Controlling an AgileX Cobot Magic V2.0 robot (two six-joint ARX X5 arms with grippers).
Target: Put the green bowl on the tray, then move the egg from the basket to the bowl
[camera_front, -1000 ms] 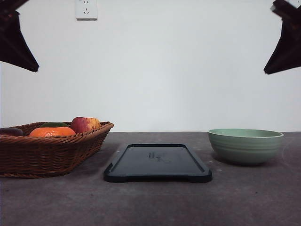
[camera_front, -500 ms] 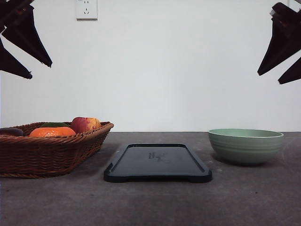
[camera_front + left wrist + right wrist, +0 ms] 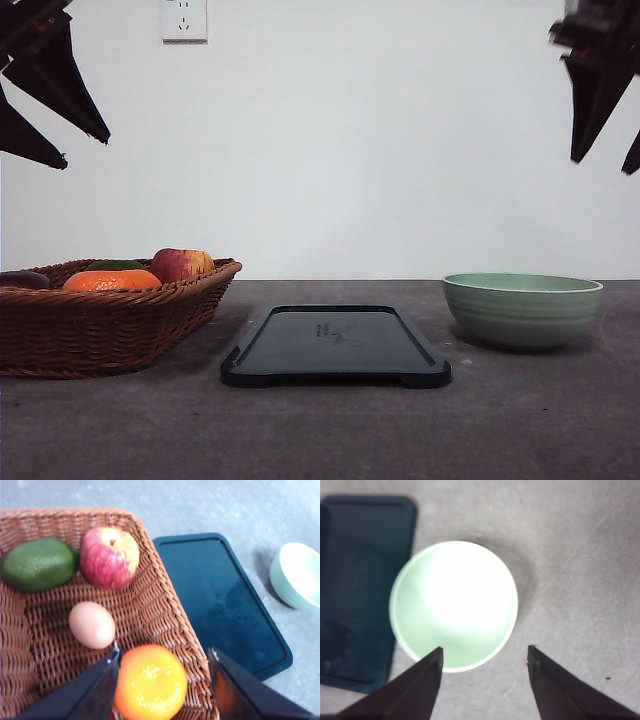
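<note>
Left wrist view alone reveals egg (image 3: 92, 625) in basket (image 3: 160, 610); front hides it, probably behind rim.

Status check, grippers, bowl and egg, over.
Left gripper open, high above basket. Right gripper open, above green bowl. Bowl on table beside tray, not on it. Egg in basket. Nothing in the way.

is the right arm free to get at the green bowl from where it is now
Probably yes. The right gripper hangs open high above the green bowl, which stands alone on the table beside the tray, with nothing between them.
</note>
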